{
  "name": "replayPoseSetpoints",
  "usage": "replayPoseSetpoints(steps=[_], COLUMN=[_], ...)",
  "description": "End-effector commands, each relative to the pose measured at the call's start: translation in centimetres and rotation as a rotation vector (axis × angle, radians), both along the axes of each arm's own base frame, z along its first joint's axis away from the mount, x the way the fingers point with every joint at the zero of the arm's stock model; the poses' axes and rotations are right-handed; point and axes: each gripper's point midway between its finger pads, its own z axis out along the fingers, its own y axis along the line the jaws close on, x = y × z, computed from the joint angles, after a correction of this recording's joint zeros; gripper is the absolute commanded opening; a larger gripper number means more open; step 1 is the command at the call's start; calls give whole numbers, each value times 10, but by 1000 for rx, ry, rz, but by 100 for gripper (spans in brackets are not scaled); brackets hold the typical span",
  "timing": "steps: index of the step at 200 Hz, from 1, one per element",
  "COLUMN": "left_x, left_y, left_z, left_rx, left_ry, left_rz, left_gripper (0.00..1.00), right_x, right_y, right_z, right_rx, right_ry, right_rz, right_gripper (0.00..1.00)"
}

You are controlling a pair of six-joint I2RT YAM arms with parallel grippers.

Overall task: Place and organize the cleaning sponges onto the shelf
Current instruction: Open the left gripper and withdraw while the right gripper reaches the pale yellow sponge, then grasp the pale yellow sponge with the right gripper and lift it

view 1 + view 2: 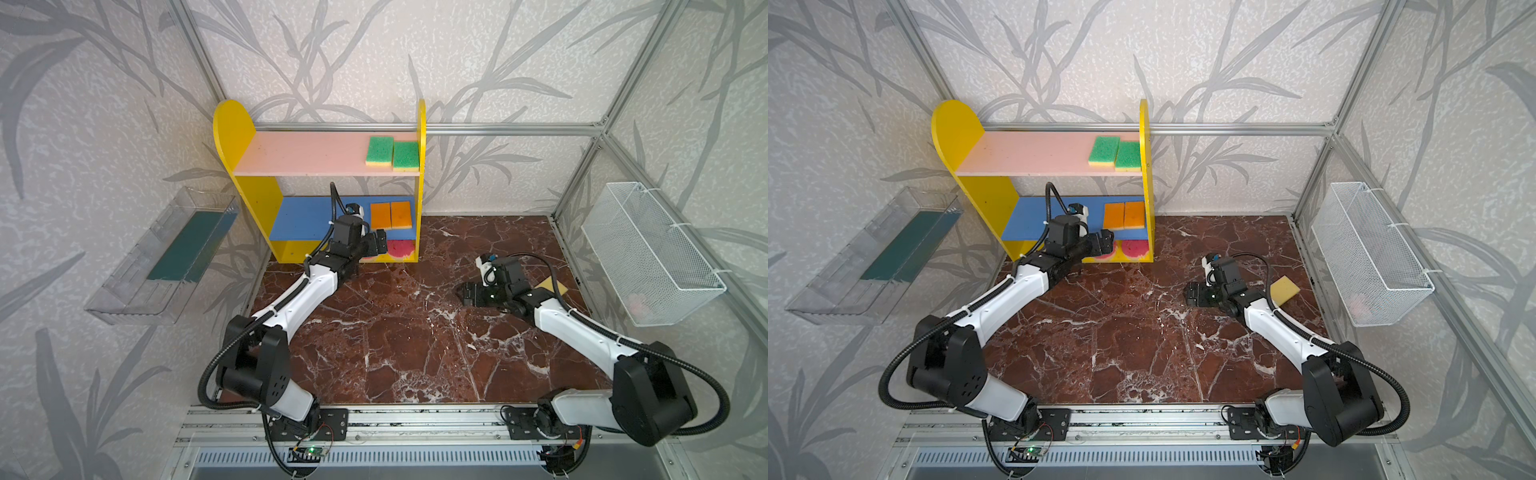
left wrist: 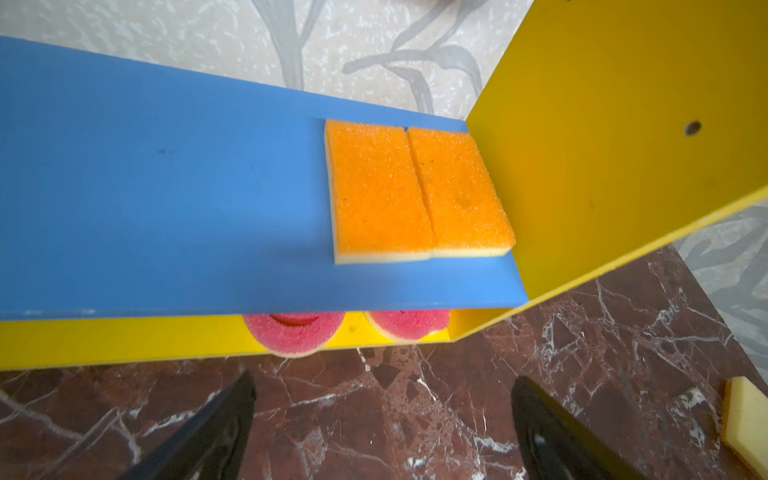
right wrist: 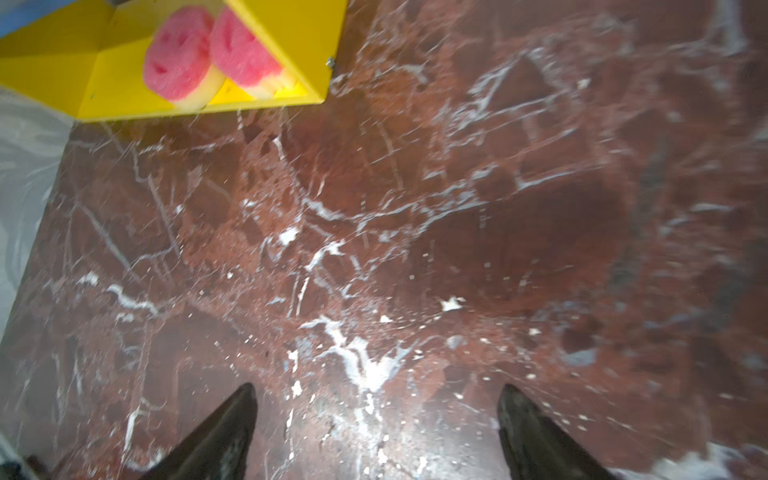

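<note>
Found the shelf (image 1: 232, 124) at the back of the table (image 1: 395, 332), against the wall. Saw the green sponges (image 1: 379, 151) flat and side by side at the right end of the pink board (image 1: 307, 153), scrub faces up, the outer one just beside the side panel. Saw the orange sponges (image 2: 378, 187) laid likewise on the blue board (image 2: 166, 187), touching along their long edges, the outer one against the same panel. Spotted the pink sponges (image 3: 176, 66) on the base (image 2: 124, 340) below, side by side at its right end, near the front edge; could not tell whether touching. Noted one yellow sponge (image 1: 1284, 286) off the shelf, flat on the table near the right edge, just behind the right arm. Found the left gripper (image 2: 382, 378) up in front of the blue board, facing the orange sponges, jaws spread wide, gripping nothing. Found the right gripper (image 3: 376, 386) low over the table, well apart from the shelf, jaws likewise wide apart and empty.
</note>
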Motion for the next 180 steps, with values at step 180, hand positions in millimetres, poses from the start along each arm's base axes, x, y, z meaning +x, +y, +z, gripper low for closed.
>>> replayPoseSetpoints(steps=[180], left_x=[-141], left_y=[-110], left_z=[-142], left_rx=[-152], left_ry=[82], left_rz=[-254], left_gripper=[95], right_x=[25], right_y=[-251], right_z=[-88], right_rx=[-247], right_ry=[459], right_rz=[-728], right_gripper=[99])
